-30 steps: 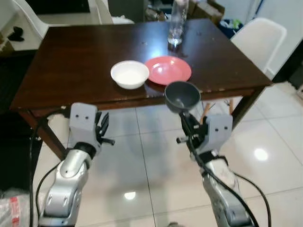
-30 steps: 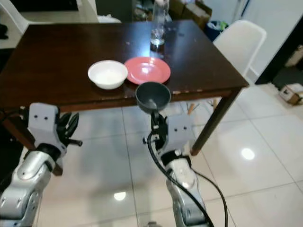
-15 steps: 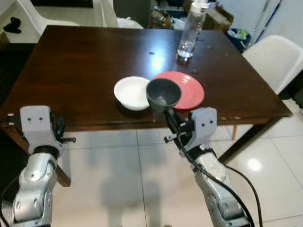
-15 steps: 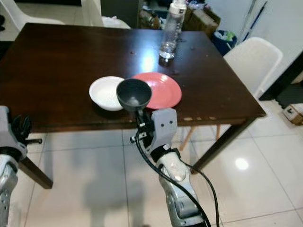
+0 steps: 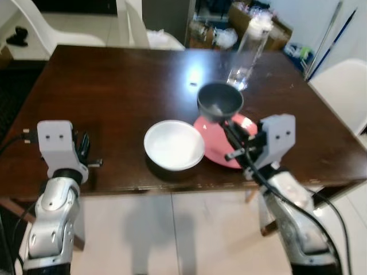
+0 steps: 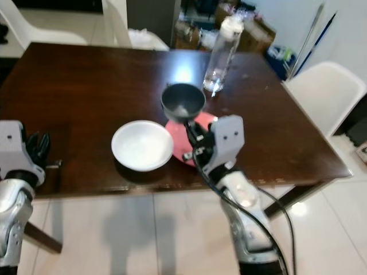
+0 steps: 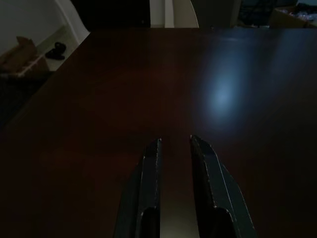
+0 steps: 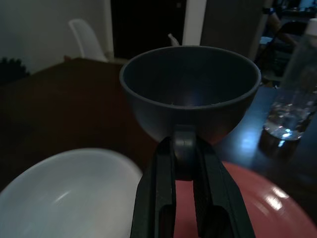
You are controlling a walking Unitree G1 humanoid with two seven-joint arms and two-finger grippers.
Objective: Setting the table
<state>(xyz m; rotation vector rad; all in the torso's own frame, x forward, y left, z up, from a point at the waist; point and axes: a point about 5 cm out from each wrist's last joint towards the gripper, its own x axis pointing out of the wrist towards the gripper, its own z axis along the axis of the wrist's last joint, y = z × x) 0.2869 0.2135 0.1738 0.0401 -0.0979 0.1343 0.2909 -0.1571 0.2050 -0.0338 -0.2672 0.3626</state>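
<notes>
Robot holds a grey bowl above a red plate at a dark wooden worktop.

The right tool (image 8: 174, 161), at centre right of the head view, is clenched on the stub at the base of the grey bowl (image 5: 219, 101), which sits upright in the air over the red plate (image 5: 226, 143). A white bowl (image 5: 174, 145) rests on the worktop (image 5: 103, 86) at mid-frame, its rim just beside the plate's left edge. A clear water bottle (image 5: 248, 52) stands behind them, toward the upper right. The left tool (image 7: 174, 148), at the lower left over the worktop's near edge, grasps nothing, its fingers slightly parted. White chairs (image 6: 324, 91) stand at the far and right sides.
</notes>
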